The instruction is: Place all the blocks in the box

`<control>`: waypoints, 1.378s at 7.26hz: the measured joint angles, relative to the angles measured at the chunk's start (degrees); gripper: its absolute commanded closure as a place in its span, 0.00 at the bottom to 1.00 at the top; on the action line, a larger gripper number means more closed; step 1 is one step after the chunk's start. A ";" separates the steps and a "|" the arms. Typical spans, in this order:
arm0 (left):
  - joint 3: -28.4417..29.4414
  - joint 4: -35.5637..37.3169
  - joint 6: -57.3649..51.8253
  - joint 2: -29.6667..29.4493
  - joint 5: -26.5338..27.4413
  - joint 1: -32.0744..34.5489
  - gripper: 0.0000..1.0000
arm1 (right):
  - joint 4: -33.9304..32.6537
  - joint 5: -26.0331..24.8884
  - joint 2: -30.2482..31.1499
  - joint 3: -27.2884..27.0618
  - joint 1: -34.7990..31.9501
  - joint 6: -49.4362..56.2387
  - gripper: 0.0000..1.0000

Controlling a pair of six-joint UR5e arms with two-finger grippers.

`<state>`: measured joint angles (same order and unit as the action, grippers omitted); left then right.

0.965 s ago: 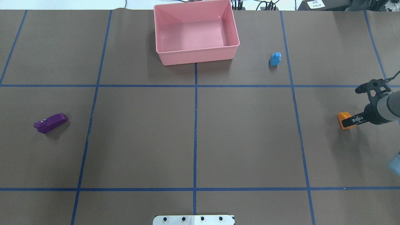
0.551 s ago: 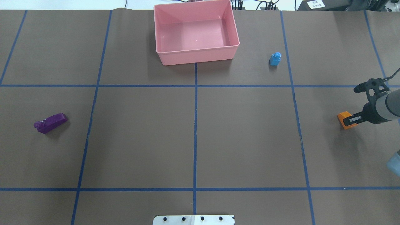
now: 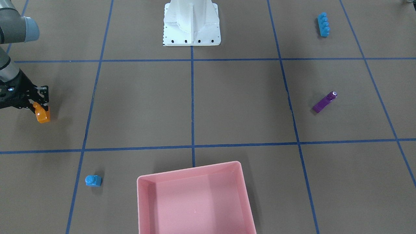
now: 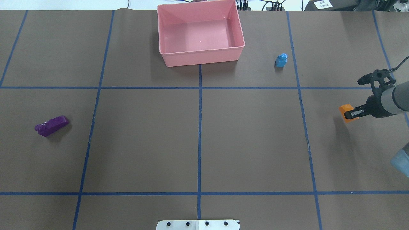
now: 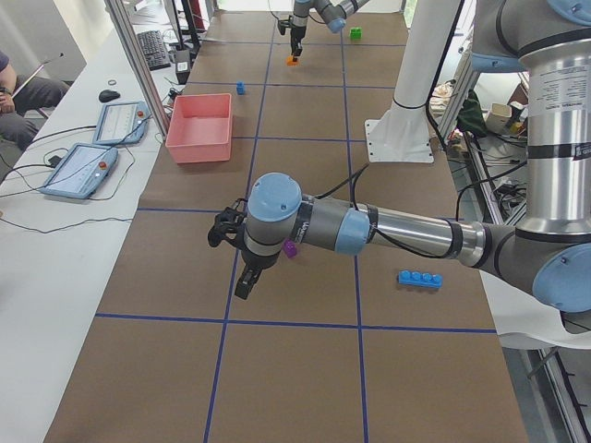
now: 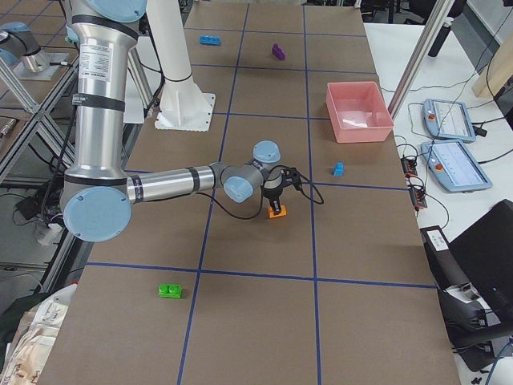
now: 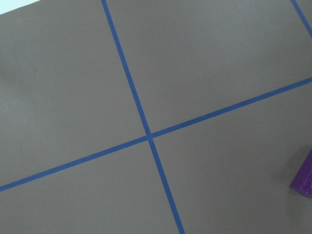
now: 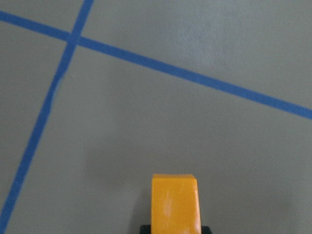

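Note:
My right gripper (image 4: pixel 352 114) is shut on the orange block (image 4: pixel 346 111) and holds it just above the table at the right side; the block also shows in the right wrist view (image 8: pixel 174 202) and the front view (image 3: pixel 42 113). The pink box (image 4: pixel 201 58) stands empty at the far middle. The small blue block (image 4: pixel 281 60) stands to its right. The purple block (image 4: pixel 51 125) lies at the left. The long blue block (image 3: pixel 323 24) and the green block (image 6: pixel 169 291) lie near the robot's side. My left gripper (image 5: pixel 245 281) hovers near the purple block (image 5: pixel 291 248); I cannot tell its state.
The white robot base (image 3: pixel 191 24) stands at the near middle edge of the table. Blue tape lines divide the brown tabletop (image 4: pixel 255 137) into squares. Operator tablets (image 5: pixel 88 166) lie off the table's far side.
My right gripper has lifted the orange block off the table and carried it a little toward the far side and the left.

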<state>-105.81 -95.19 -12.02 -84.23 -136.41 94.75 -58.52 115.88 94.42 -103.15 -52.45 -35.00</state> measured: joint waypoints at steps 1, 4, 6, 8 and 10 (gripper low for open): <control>-0.04 0.00 0.00 -0.02 0.00 0.00 0.00 | -0.67 0.47 -3.16 -0.77 -1.17 -0.97 1.00; -0.01 0.00 -0.01 0.02 0.00 0.00 0.00 | -12.71 0.81 -20.98 -0.08 -2.09 -9.70 1.00; 0.04 0.00 -0.02 0.09 0.00 0.00 0.00 | -18.96 0.64 -35.95 8.50 -1.96 -14.80 1.00; 0.07 0.00 -0.06 0.11 0.00 0.00 0.00 | -19.66 -0.15 -51.70 24.93 -1.68 -18.13 1.00; -0.05 0.00 -0.03 0.10 0.00 0.00 0.00 | -19.82 -2.63 -62.50 39.32 -1.22 -19.00 1.00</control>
<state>-105.86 -95.19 -12.05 -84.13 -136.41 94.75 -78.34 113.25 31.92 -63.83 -53.67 -54.00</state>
